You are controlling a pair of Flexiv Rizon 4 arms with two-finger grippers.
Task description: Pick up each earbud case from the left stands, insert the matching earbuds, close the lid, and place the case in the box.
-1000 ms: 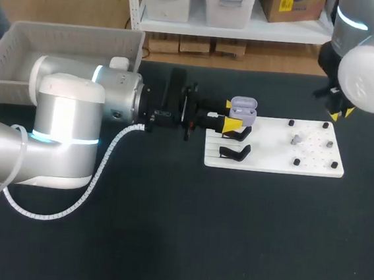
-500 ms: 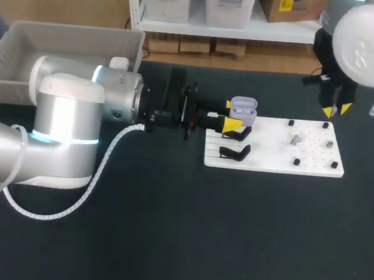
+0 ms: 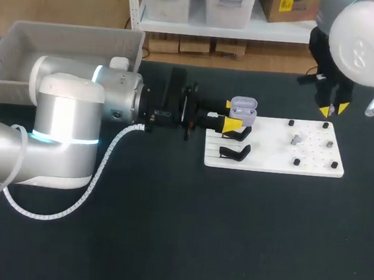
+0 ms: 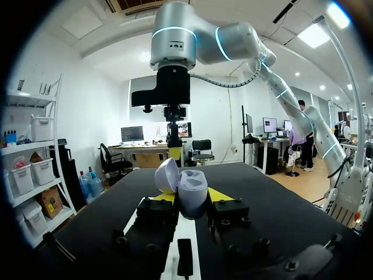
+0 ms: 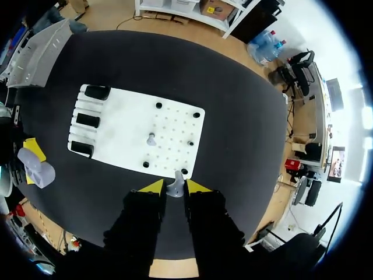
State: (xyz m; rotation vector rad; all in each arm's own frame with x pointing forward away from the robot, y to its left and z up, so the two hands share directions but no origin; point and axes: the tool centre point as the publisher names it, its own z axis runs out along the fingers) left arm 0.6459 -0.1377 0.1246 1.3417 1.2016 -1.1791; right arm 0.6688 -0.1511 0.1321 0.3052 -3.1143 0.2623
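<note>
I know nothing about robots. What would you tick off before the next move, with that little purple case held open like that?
1. The left gripper grips the earbud case from both sides: ok.
2. The lid is open: ok.
3. The right gripper holds an earbud between its yellow tips: ok.
4. Free slot inside the case for it: cannot tell.
5. The second earbud sits on the white board: ok.
6. The box stands open side up: ok.
</note>
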